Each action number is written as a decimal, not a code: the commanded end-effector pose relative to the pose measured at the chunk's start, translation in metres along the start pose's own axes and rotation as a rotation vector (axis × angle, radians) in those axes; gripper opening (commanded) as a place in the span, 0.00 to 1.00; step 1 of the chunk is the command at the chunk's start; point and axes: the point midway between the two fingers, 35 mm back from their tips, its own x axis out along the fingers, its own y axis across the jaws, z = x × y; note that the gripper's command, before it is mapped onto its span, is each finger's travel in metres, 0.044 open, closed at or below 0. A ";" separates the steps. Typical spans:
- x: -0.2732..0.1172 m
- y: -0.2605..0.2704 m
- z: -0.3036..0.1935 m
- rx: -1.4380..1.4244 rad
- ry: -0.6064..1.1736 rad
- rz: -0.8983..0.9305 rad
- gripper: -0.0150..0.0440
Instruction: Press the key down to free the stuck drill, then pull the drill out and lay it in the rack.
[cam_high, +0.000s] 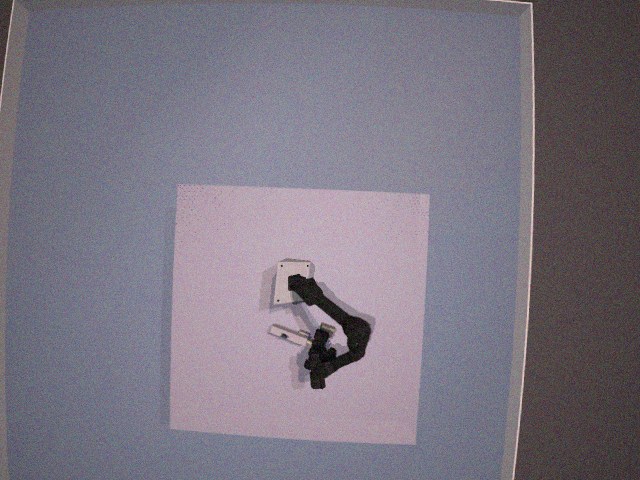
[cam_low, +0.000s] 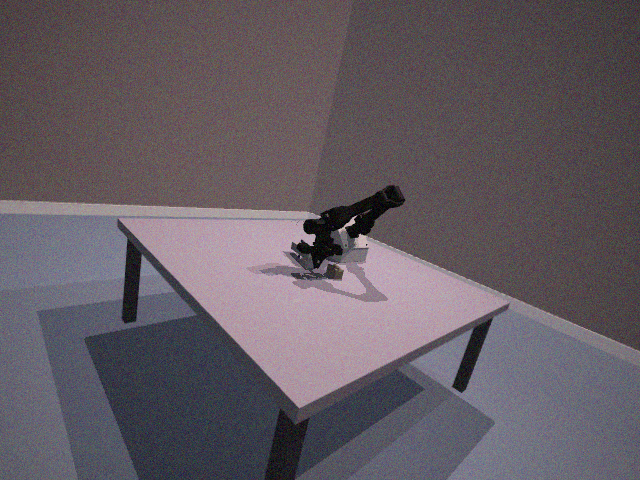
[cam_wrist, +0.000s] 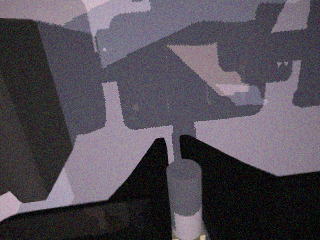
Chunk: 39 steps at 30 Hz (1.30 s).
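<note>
My gripper (cam_high: 313, 342) (cam_low: 316, 266) (cam_wrist: 172, 144) is low over the table, with its fingers closed around what appears to be the drill. The drill (cam_wrist: 186, 197) shows in the wrist view as a grey and white cylinder between the black fingers, with a bit of yellow at its lower end. A long white holder (cam_high: 277, 331) lies left of the gripper in the top view; in the exterior view it looks tilted and is partly hidden by the arm. A small brownish block (cam_high: 327, 327) (cam_low: 334, 272), possibly the rack, stands beside the gripper. I cannot make out the key.
A white base box (cam_high: 283, 286) (cam_low: 356, 254) stands behind the holder, under the arm's foot. The arm's elbow (cam_high: 357, 333) (cam_low: 391, 196) sticks out to the right. The pale square table (cam_high: 222, 403) (cam_low: 310, 361) carries everything. Dark shadows fall around the gripper.
</note>
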 end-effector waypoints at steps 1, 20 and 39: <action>-0.001 -0.001 0.010 -0.003 0.000 -0.004 0.25; -0.001 0.000 0.016 0.000 -0.002 0.001 0.70; 0.000 -0.002 0.010 -0.003 0.000 -0.004 1.00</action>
